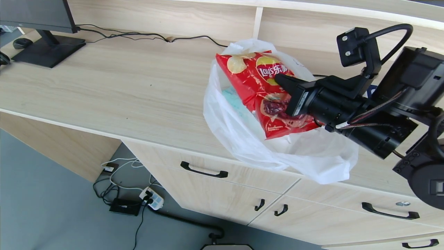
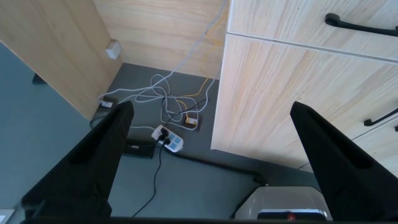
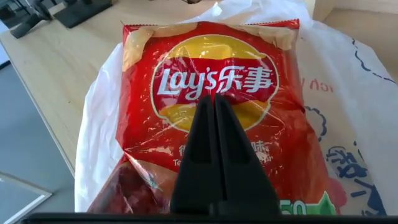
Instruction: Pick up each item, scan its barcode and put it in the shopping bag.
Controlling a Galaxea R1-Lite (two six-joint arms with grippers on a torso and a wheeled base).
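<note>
Chip bag (image 1: 253,86) lies face up across the mouth of the white shopping bag (image 1: 242,139), top edge toward the back of it, lower corner inside the front rim. Red film, round yellow-and-red logo with white lettering, chip pictures at the top corners, and a darker picture low down. The bottom strip of print is cut off in the right wrist view.

Right hand (image 3: 212,102) sits over the middle of the chip bag, just below the logo. Its fingers are pressed together with no gap. Can't tell whether any film is pinched between them; they hide that spot and part of the lower print.

Shopping bag has blue print on the side wall (image 3: 348,155), crumpled and only partly visible, not legible. A teal item (image 1: 236,100) is inside, mostly hidden under the chip bag. The shopping bag stands at the tabletop (image 1: 121,90) front edge and sags over it above the drawers.

Left hand (image 2: 210,106) has fingers spread wide and holds nothing. It is down by the cabinet front (image 2: 280,93), over the floor with its cables and power strip (image 2: 169,140).
</note>
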